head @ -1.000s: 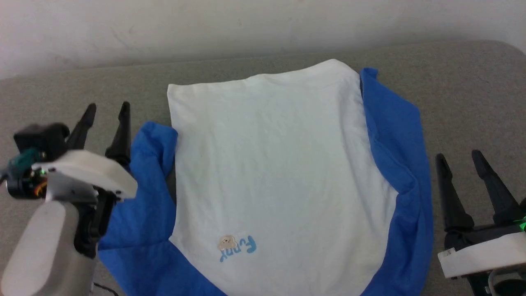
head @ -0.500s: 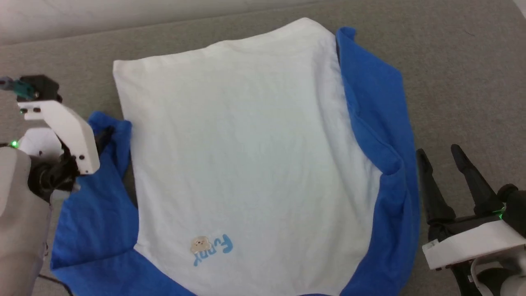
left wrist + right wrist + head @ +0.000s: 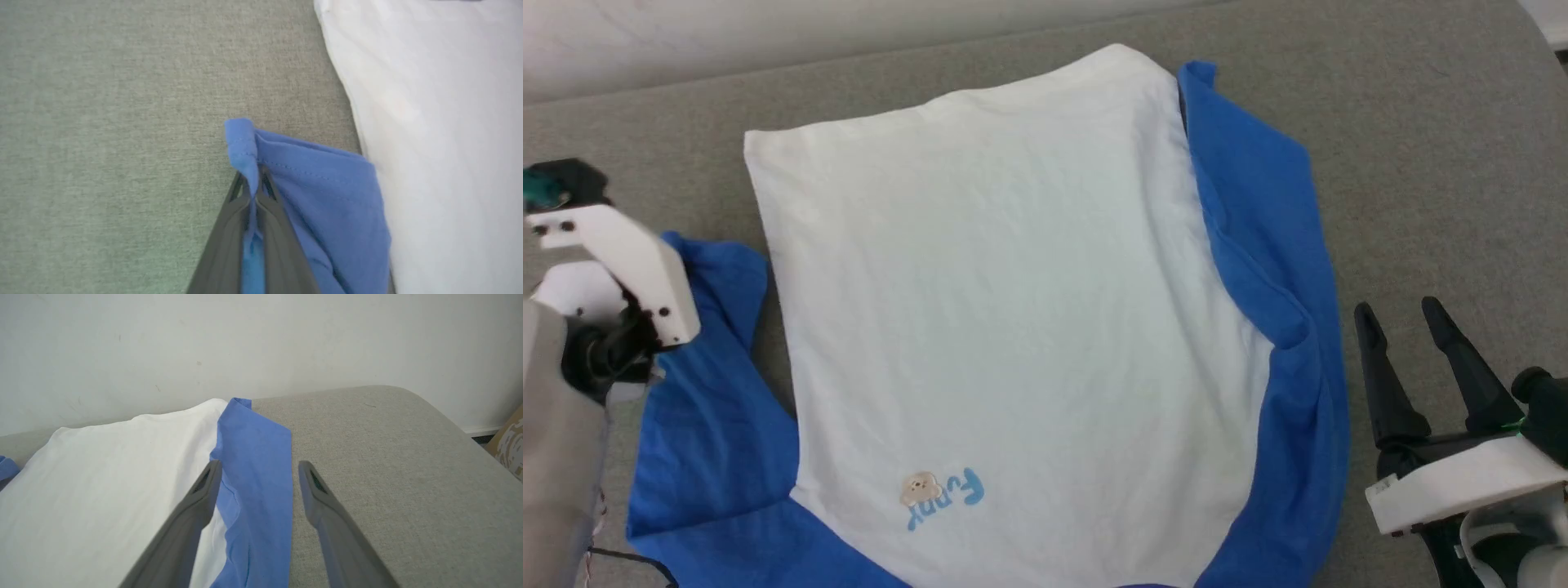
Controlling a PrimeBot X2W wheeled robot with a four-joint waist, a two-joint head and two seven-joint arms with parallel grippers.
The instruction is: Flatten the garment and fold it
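shirt (image 3: 1013, 310) looks soft, light, floppy; left claw (image 3: 254, 179) is clamped on its blue cuff (image 3: 241, 139), a sound hold; right claw (image 3: 259, 465) gapes, empty.

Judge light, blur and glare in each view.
Head view: even soft light, no hard shadows, white of the garment slightly washed out. Left wrist view: soft overall, the left pincer blurry near the lens, white body glaring. Right wrist view: sharpest, flat light, the right pincer soft-edged.

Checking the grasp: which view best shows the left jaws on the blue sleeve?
Left wrist view: the left gripper is shut on the garment's blue sleeve. The head view's wrist housing hides the pinch; the right wrist view catches a sleeve tip.
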